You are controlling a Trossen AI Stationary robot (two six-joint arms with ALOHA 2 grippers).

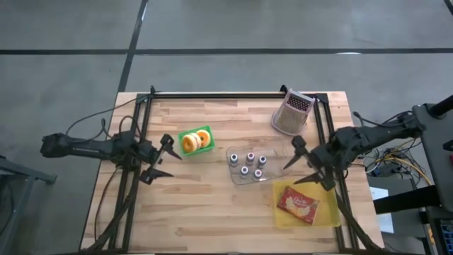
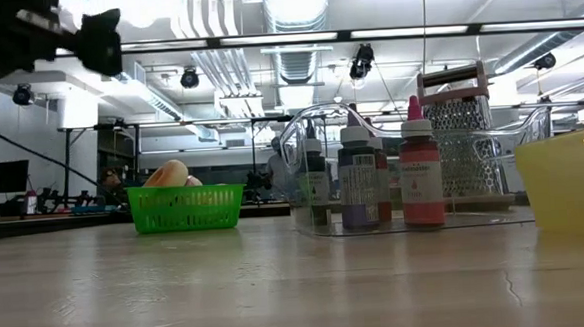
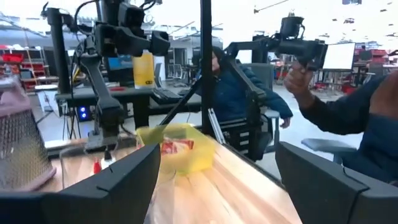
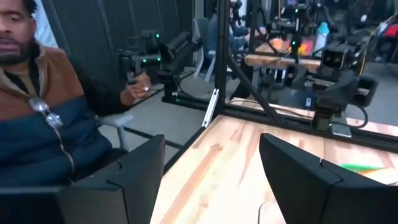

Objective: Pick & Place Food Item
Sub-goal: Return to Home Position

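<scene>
A red snack packet lies in a yellow tray at the table's near right; the left wrist view shows the packet too. Round pastries sit in a green basket left of centre. My left gripper hovers open just left of the basket, pointing level toward the table's right. My right gripper hovers open above the right end of a clear bottle tray, pointing left. Both wrist views show open fingers with nothing between them: left gripper, right gripper.
The clear tray holds several small bottles. A metal grater stands at the far right. Black frame rails run along the table's far, left and right edges. A person's hand holds a control handle beyond the table's near side.
</scene>
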